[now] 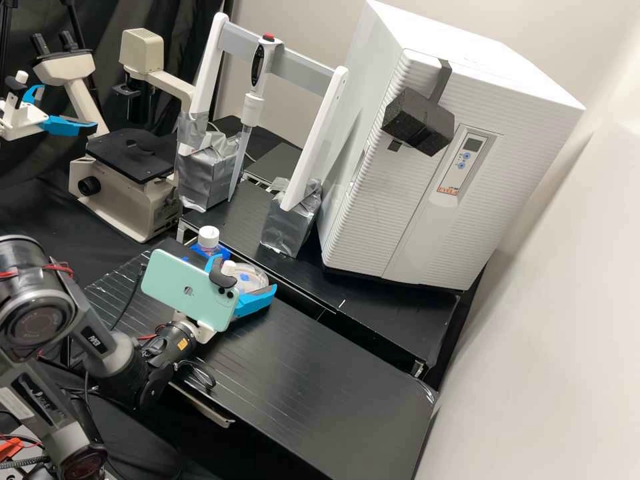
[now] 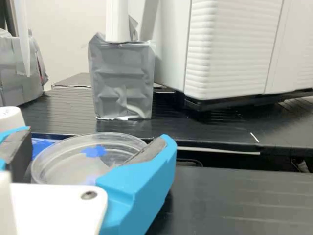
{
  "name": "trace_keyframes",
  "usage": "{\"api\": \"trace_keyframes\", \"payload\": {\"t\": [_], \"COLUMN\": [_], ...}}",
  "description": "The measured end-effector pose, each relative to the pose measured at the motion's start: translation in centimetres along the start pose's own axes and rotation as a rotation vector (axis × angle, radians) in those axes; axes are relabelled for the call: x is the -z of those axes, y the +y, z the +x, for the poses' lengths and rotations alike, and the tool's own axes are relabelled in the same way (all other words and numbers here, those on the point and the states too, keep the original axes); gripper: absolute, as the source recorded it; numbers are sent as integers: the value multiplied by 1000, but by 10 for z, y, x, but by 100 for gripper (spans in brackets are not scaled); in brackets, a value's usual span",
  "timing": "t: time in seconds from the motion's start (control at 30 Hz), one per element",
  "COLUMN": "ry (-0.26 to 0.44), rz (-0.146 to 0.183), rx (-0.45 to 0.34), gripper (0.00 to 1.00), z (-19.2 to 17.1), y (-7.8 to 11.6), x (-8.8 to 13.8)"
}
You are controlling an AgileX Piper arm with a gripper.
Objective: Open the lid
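The claw (image 1: 245, 274) is around the dish (image 2: 71, 168), near the bottle (image 1: 209, 237), though whether open or closed on it cannot be told; taped block (image 2: 122, 81) and cabinet (image 1: 393, 200) stand beyond.

High downward view, near-level wrist close-up, both covering clear dish (image 2: 78, 164)

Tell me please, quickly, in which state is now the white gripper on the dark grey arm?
White gripper: around the round, clear, shallow dish; whether open or closed on it cannot be told.
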Motion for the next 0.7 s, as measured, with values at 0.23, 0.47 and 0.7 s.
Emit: {"api": "trace_keyframes", "payload": {"t": [0.23, 0.47, 0.7], "ry": [-1, -1, 12], "rz": [8, 9, 1], "rx": [1, -2, -12], "gripper": [0, 0, 0], "z": [1, 1, -1], "y": [-1, -1, 2], "x": [-1, -1, 2]}}
